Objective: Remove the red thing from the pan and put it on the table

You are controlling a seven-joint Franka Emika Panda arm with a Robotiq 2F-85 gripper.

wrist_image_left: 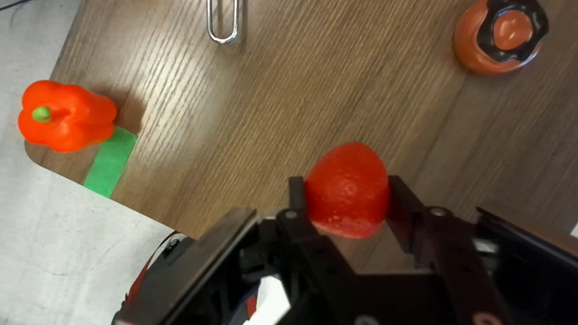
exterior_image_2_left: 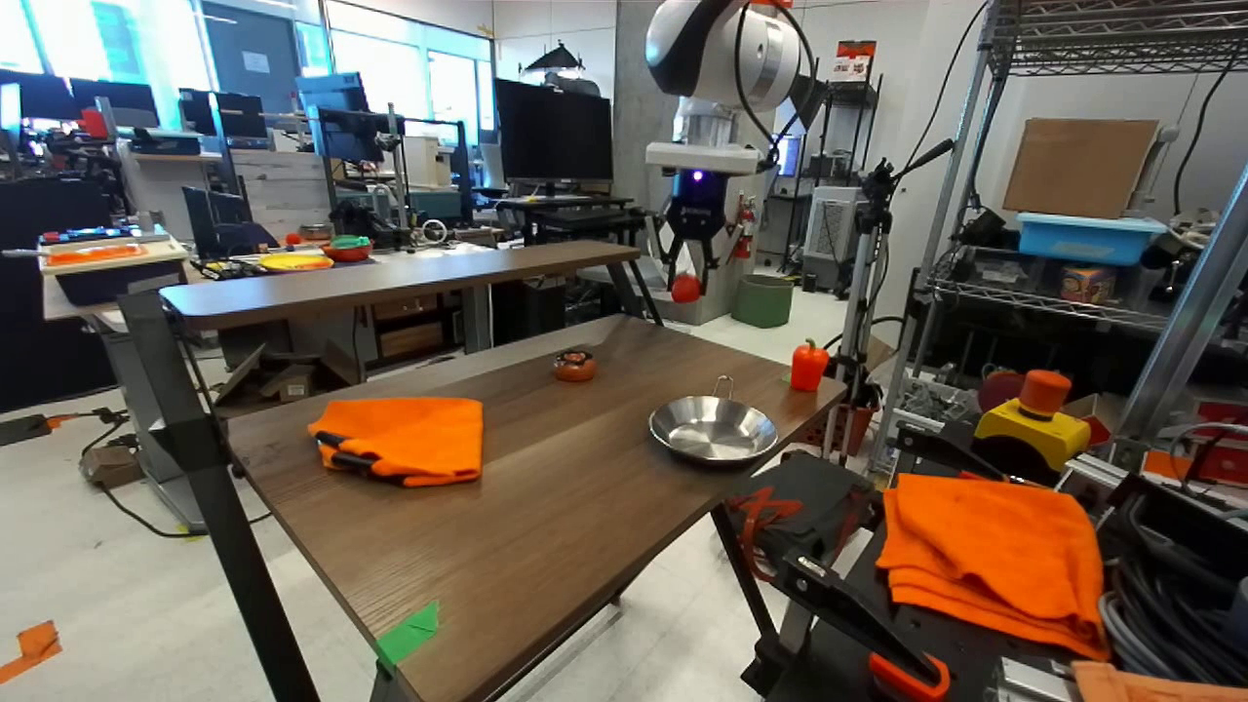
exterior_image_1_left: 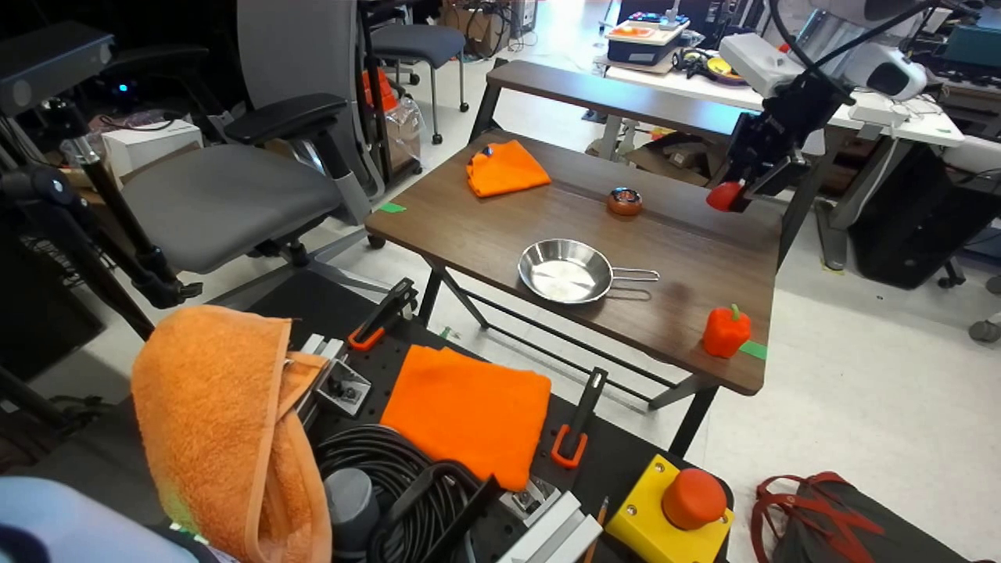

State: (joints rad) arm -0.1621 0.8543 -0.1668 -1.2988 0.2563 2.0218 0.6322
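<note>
Left to right in an exterior view, an orange cloth (exterior_image_2_left: 409, 439) lies on the counter (exterior_image_2_left: 546, 507), and to its right sits a round toy (exterior_image_2_left: 575, 369) that looks like an iced doughnut. Next comes the red thing (exterior_image_2_left: 685, 288), up in the air above the counter; the wrist view shows it pinched between the fingers (wrist_image_left: 404, 210), one on each side, with wood grain beneath. I judge that taking it out is done and putting it down is in hand. The next move calls for lowering it until it rests on the counter, then parting the fingers slowly, as its rounded shape could roll if let go early. A little further right, well apart from it, the steel pan (exterior_image_2_left: 717, 444) stands level with nothing in it, which fits that reading. Behind is a green bin (exterior_image_2_left: 763, 307), its contents hidden by its wall. Then an orange-red pepper (exterior_image_2_left: 809, 369) stands upright near the counter's corner, outside the pan. Farthest right, brown cardboard (exterior_image_2_left: 1077, 171) stands over a blue tub (exterior_image_2_left: 1087, 242); what the tub holds I cannot tell.
</note>
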